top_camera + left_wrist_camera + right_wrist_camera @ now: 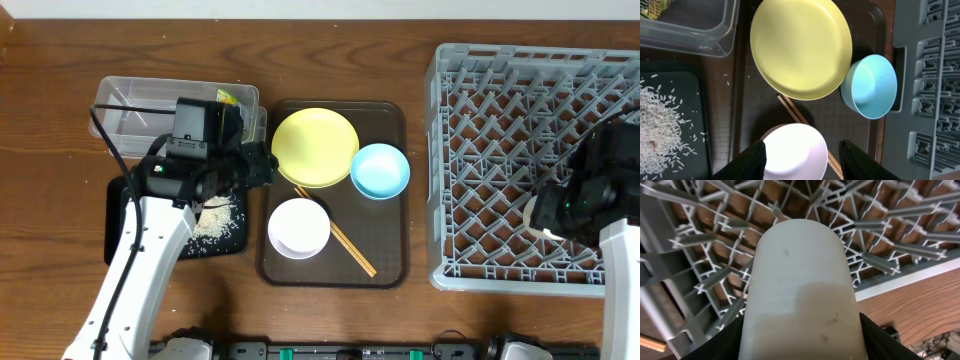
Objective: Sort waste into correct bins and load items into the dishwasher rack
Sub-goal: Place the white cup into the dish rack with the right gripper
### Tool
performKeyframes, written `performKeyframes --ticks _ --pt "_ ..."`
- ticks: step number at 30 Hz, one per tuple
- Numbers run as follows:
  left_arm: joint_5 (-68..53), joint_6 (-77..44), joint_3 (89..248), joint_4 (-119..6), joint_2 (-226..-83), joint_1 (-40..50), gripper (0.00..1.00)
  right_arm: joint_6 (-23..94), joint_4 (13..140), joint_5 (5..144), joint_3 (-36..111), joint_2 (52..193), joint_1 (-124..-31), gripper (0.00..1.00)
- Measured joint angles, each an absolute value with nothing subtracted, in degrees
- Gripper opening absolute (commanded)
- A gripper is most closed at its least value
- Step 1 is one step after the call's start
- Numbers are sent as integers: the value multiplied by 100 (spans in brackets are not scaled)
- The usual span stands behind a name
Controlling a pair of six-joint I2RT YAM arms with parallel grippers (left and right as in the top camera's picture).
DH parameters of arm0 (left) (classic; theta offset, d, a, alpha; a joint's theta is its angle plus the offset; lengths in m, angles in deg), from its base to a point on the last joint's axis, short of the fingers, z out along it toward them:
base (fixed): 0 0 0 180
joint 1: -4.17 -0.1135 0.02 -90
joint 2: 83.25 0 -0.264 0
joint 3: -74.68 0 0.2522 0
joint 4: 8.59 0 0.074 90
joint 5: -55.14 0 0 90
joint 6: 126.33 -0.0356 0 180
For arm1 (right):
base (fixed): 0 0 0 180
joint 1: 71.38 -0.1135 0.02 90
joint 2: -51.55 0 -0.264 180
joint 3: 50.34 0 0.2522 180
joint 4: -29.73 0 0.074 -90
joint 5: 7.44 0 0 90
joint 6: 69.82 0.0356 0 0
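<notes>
The right tool [800, 342] grips the pale cup [799, 265] over the rack [705, 255] — the left tool [802, 159] hangs open, well left of the rack, above the serving tray's left edge.

a dark wooden table [60, 60] carries four things. the brown serving tray [390, 230] lies right below the left pincer [802, 155]. off to that pincer's left lie the clear tub [150, 100] and the black tray [113, 215], with a few rice grains [728, 80] loose on the wood beside them. the grey rack [450, 270] lies under the right pincer [800, 345], just beside the serving tray.
</notes>
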State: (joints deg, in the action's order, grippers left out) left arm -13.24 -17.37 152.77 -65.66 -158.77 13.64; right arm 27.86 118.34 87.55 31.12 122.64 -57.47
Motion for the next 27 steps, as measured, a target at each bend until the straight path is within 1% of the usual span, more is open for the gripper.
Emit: performKeyframes --ticks 5,6,10,11,12,13,14,27 --pt "-1332 -1737 15275 -6568 -15877 1364 50 2808 11353 8755 2610 12286 -5747 17" --pt "-1339 -1737 15275 -6568 -15877 1364 50 2821 11239 8753 2505 12290 -5747 23" --pt "-1343 -1737 15277 -6568 -15877 1364 50 2859 10898 8744 2197 12318 -5747 62" --pt "-1343 -1737 15277 -6570 -15877 1364 50 2889 10853 8720 2166 12318 -5747 73" --pt "-1343 -1737 15275 -6575 -15877 1364 53 2915 10805 8705 2151 12318 -5747 85" --pt "-1343 -1750 15275 -6588 -15877 1364 54 2920 10756 8666 2146 12318 -5747 94" --pt "-1343 -1756 15277 -6599 -15877 1364 55 2931 10695 8624 2146 12318 -5747 99" --pt "-1433 -1820 15275 -7082 -15877 1364 57 2911 10466 8038 2249 12316 -5747 99"
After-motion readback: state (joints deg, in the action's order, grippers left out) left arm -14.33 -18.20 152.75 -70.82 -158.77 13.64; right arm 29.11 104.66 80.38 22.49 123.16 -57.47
